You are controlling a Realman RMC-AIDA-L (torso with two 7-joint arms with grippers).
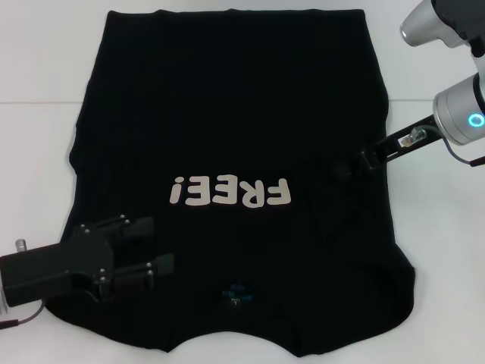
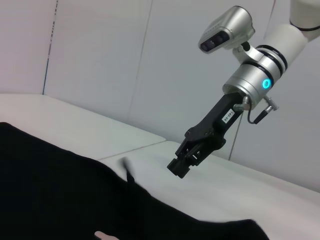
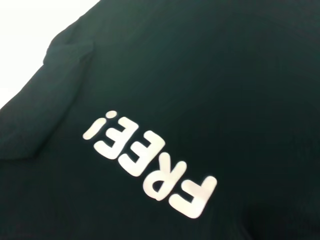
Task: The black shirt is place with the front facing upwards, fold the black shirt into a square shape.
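the black shirt (image 1: 235, 136) is spread front-up on the white table (image 1: 38, 68), collar nearest the robot, its cream lettering (image 1: 231, 192) seen upside down. the left gripper (image 1: 155, 246) is held low and level over the shirt's near left shoulder, its two fingers (image 1: 136, 226) parted with nothing between them. the right gripper (image 1: 356, 161) is angled down from the right over the shirt's right side; whether it is closed cannot be told.
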